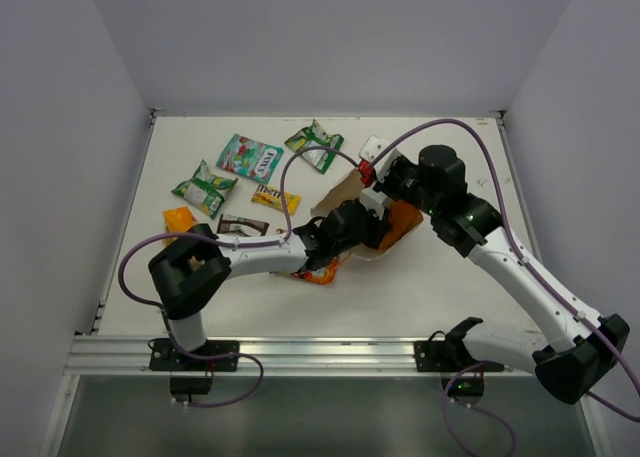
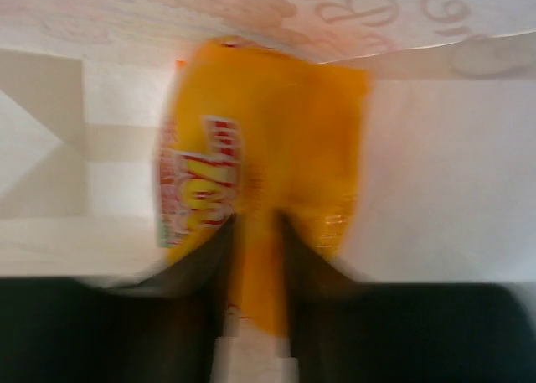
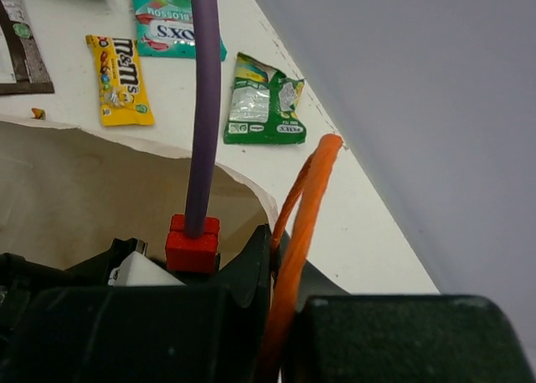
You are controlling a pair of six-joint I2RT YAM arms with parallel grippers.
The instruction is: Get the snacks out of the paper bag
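The beige paper bag (image 1: 338, 190) stands tilted mid-table. My left gripper (image 1: 358, 229) is deep inside it. In the left wrist view, my left gripper (image 2: 254, 232) pinches the near end of an orange-yellow candy pouch (image 2: 268, 140) against the bag's pale inner wall (image 2: 435, 190); the picture is blurred. My right gripper (image 3: 306, 232) is shut on the bag's orange string handle (image 3: 311, 190), holding the rim (image 3: 167, 152) up. Outside the bag lie a teal pouch (image 1: 249, 158), two green-white pouches (image 1: 313, 144) (image 1: 204, 188), a yellow bar (image 1: 276, 199), a dark brown bar (image 1: 242, 225) and an orange bag (image 1: 178, 218).
Another orange packet (image 1: 322, 272) lies under my left forearm at the bag's near side. Grey walls stand close on the left, back and right. A purple cable (image 3: 203, 106) crosses the right wrist view.
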